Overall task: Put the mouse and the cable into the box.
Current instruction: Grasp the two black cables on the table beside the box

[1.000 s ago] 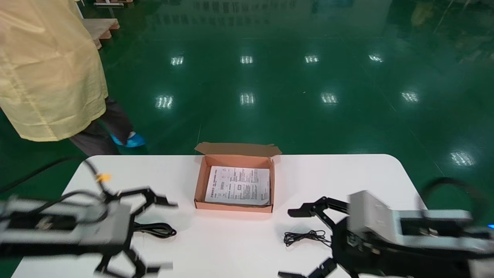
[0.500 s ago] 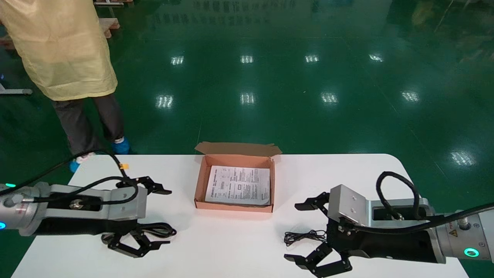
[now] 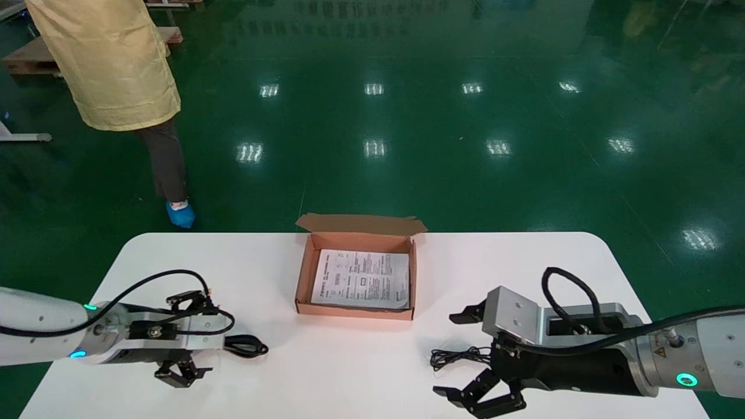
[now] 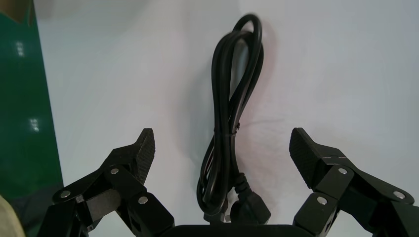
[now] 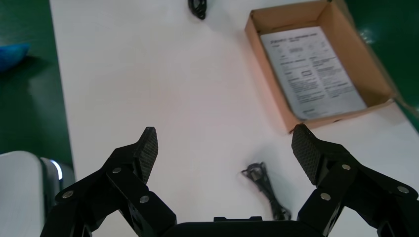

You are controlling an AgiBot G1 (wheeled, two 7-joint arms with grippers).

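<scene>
- A person in a yellow coat (image 3: 110, 58) stands on the floor beyond the far left corner of the table (image 3: 349, 372). This person has walked further away during the last second and does not touch anything.
- The left claw (image 4: 222, 148) is near the front left corner. It has come down and turned, and now it hangs low over the thick black cable (image 3: 247, 346). Its fingers (image 4: 136, 153) are wide apart, with the tied bundle lying straight between them (the left wrist view shows this clearly). I judge that closing on this cable is the next step, because the alignment looks finished.
- The box (image 3: 301, 279) stands open in the middle, near the far edge. Only a printed sheet (image 3: 361, 279) lies in it, so nothing of the task is inside yet.
- A thin black cord (image 3: 460, 355) lies loosely coiled near the front edge, right of the middle.
- The right claw (image 5: 225, 148) is well above this cord, spread open and holding nothing. It has stopped its fast swing and almost rests now compared with half a second ago (probably it waits for its turn).
- I see no mouse body in any view; perhaps the right arm hides it, so I cannot tell where it is.
</scene>
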